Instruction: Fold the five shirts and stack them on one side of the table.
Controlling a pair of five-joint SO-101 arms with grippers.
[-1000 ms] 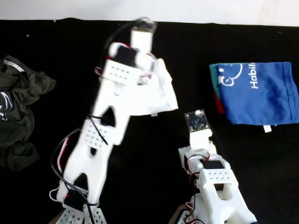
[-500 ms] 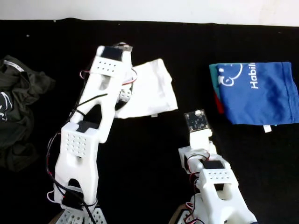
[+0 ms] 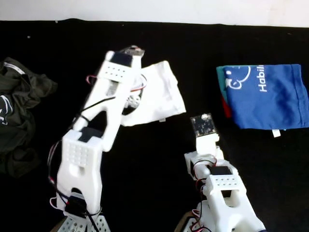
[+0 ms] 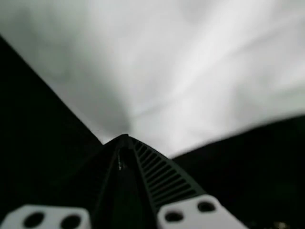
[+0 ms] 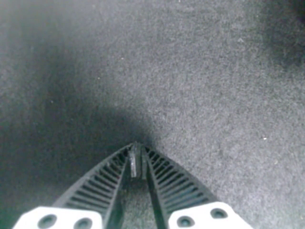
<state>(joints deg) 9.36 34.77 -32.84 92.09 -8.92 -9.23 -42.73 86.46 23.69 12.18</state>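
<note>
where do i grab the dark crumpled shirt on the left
Probably pinch a raised fold along the right edge of the dark shirt, coming in from the middle of the table: it lies bunched up, and that edge faces bare tabletop.

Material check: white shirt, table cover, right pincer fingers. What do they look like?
The white shirt looks like soft matte fabric, likely cotton: it creases and drapes. The table cover is black matte cloth, felt-like, with fuzzy speckled fibres. The right pincer fingers look like hard black plastic, possibly printed: ribbed lattice.
</note>
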